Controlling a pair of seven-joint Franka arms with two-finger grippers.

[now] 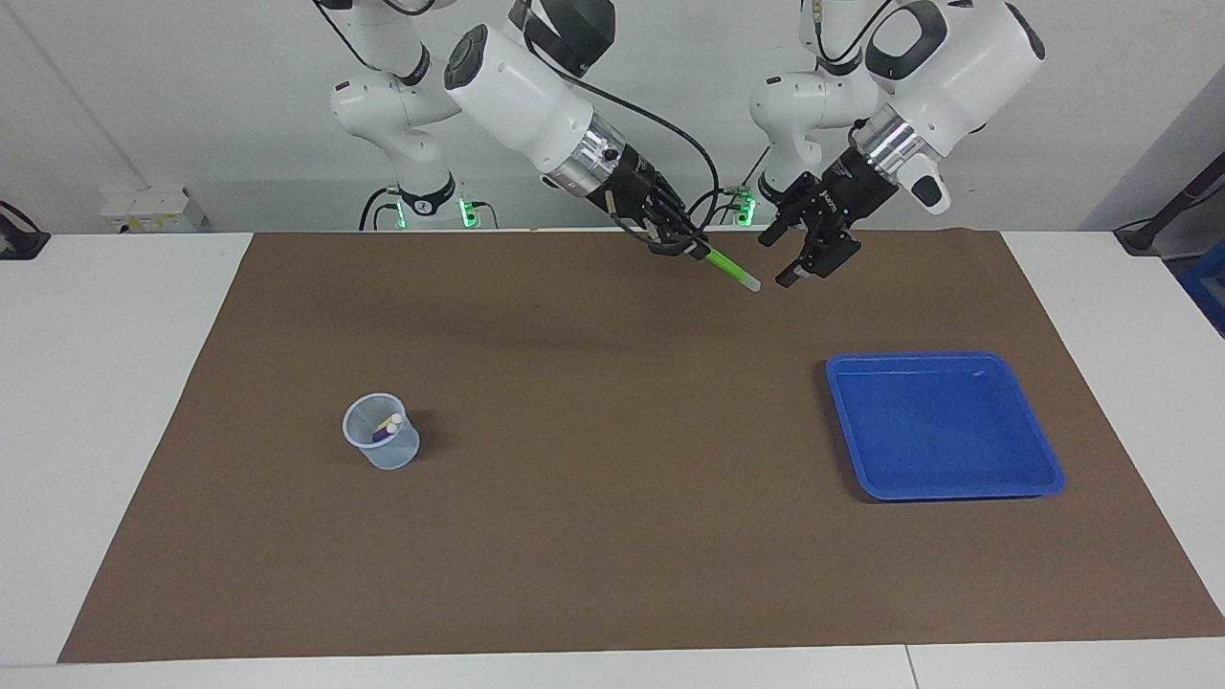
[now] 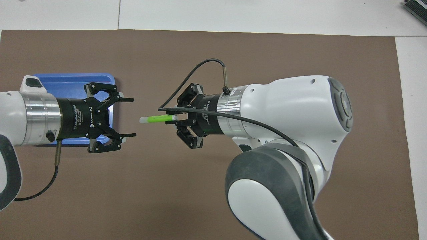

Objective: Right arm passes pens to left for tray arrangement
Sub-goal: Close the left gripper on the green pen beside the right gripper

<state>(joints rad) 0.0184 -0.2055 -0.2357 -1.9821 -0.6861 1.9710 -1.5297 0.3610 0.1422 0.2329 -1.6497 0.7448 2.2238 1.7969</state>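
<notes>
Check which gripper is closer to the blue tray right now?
Left. The left gripper, open, hangs above the blue tray's edge; the right gripper, holding the green pen, is over mid-table.

The pen (image 1: 724, 266) in the black right gripper (image 1: 691, 252) is glowing bright green with a whitish tip. The tray (image 1: 1049, 466) is showing bright blue. The cup (image 1: 382, 445) is looking pale blue and see-through. The mat (image 1: 593, 536) is looking plain brown.
</notes>
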